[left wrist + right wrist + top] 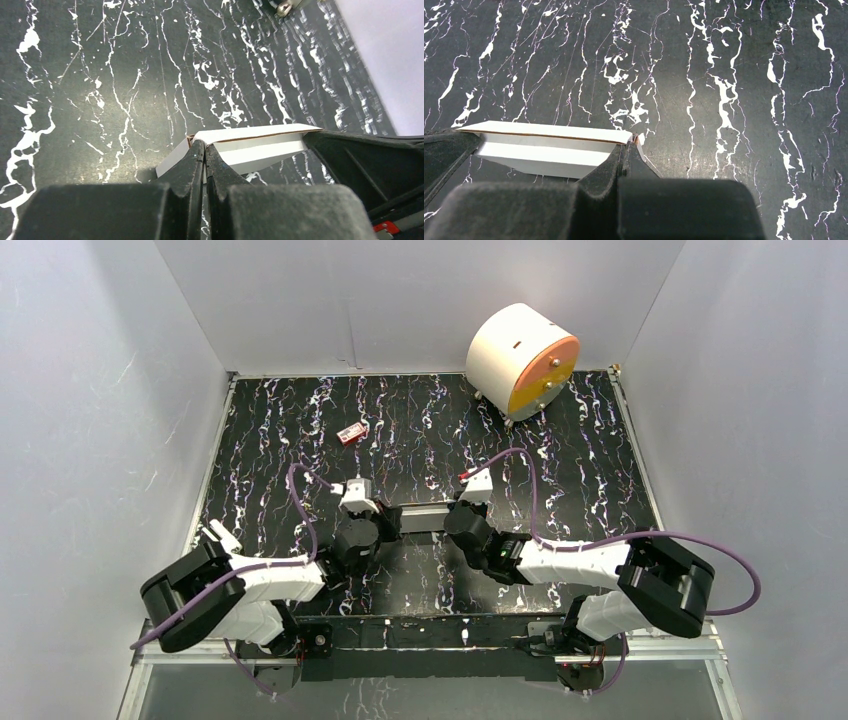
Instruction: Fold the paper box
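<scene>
The paper box (422,518) is a narrow strip of white cardboard held level above the table between my two grippers. In the left wrist view the box (260,145) shows a folded white top flap with a brown edge. My left gripper (205,150) is shut on its left end. In the right wrist view the box (549,145) runs left from my right gripper (631,145), which is shut on its right end. From above, the left gripper (385,522) and right gripper (455,520) face each other.
A big white cylinder with an orange face (522,360) stands at the back right. A tiny red item (351,433) lies on the black marbled table (600,470) behind the grippers. White walls enclose the left, back and right sides.
</scene>
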